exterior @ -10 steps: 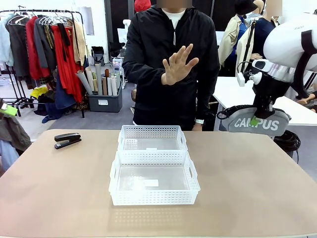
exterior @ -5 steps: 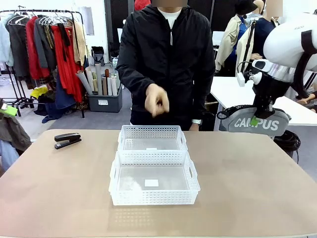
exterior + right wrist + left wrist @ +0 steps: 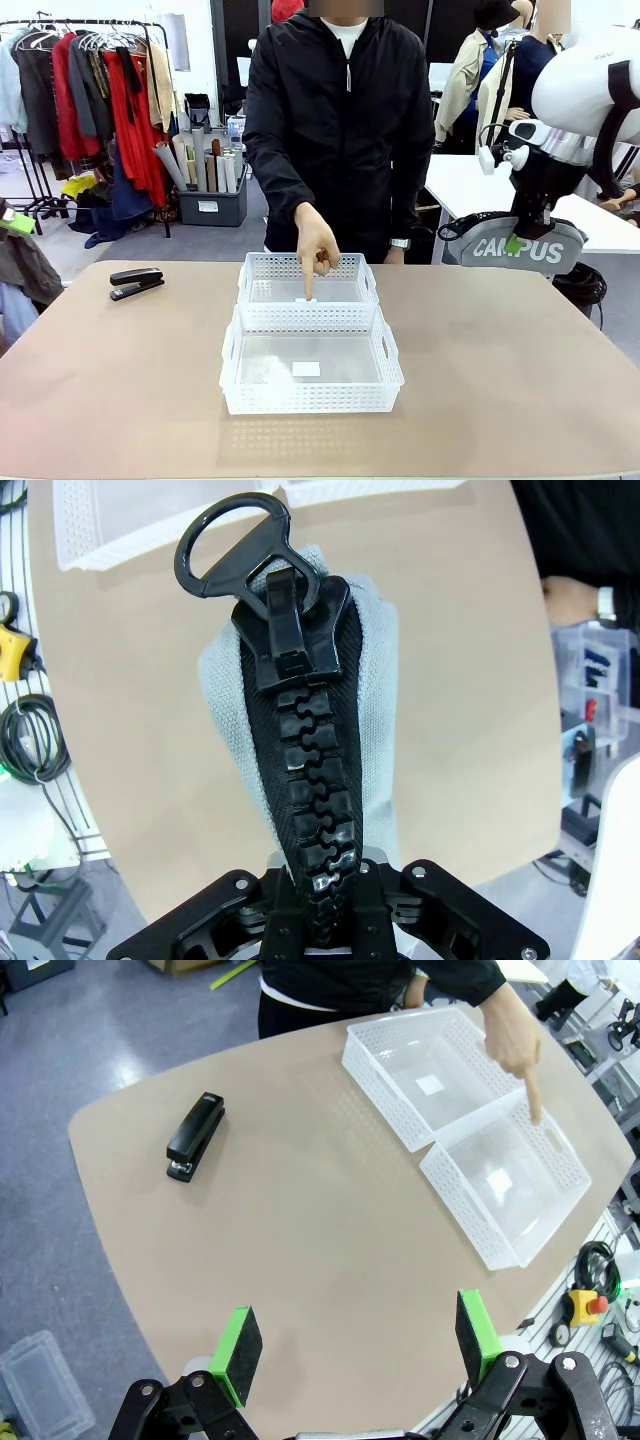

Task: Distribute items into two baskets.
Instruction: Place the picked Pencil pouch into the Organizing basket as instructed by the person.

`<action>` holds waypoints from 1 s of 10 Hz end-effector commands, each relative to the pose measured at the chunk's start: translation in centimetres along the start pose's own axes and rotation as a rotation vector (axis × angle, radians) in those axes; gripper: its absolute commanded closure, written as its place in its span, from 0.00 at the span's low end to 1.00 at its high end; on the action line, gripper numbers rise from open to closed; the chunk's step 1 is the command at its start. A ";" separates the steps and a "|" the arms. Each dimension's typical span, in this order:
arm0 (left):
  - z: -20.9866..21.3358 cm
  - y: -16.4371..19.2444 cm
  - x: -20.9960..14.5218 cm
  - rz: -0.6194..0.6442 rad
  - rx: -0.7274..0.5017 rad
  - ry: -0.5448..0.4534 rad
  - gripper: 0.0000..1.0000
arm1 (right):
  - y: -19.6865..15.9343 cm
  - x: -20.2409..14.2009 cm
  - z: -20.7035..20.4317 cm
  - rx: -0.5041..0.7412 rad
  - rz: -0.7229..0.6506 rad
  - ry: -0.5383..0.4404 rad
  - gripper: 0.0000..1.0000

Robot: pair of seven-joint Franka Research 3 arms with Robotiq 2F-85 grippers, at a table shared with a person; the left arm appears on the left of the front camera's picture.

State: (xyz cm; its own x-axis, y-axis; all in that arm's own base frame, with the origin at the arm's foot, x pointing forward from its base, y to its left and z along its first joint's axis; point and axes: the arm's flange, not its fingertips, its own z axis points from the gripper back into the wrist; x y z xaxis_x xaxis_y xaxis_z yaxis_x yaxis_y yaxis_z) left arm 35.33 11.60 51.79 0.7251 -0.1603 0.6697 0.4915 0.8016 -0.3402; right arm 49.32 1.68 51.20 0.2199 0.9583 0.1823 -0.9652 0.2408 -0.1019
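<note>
The person's hand (image 3: 316, 245) points a finger into the far basket (image 3: 262, 266), likely naming it for the pouch. The right jaws grip the grey CAMPUS pouch (image 3: 518, 248), held in the air well right of that basket. The stapler (image 3: 136, 282) lies on the bench (image 3: 500, 380) well left of it; the near basket (image 3: 300, 400) touches its front. The left jaws stand open, empty. Next: carry the pouch over the far basket, lower, release.

Pouch (image 3: 375, 680): grey woven cloth, chunky black plastic zip (image 3: 300, 780). Baskets (image 3: 310, 398): white perforated plastic, clear glossy bottoms. Table (image 3: 500, 400): matt tan.
</note>
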 end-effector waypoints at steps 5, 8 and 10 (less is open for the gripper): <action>0.1 -0.1 0.0 -0.002 -0.002 -0.005 0.00 | -0.4 0.2 0.4 -0.010 -0.010 0.002 1.00; 0.1 -0.1 0.0 -0.002 -0.002 -0.005 0.00 | 0.8 0.0 0.0 0.007 -0.009 -0.005 1.00; 0.1 -0.1 0.0 -0.002 -0.002 -0.005 0.00 | 3.6 0.0 0.5 0.012 0.004 0.006 1.00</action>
State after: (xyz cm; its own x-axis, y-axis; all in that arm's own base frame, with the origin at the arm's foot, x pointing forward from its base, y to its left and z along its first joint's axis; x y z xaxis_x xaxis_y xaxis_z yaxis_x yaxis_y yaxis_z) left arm 35.33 11.60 51.79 0.7252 -0.1602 0.6696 0.4914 0.8017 -0.3403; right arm 47.84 2.08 50.90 0.2126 0.9603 0.1804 -0.9690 0.2310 -0.0878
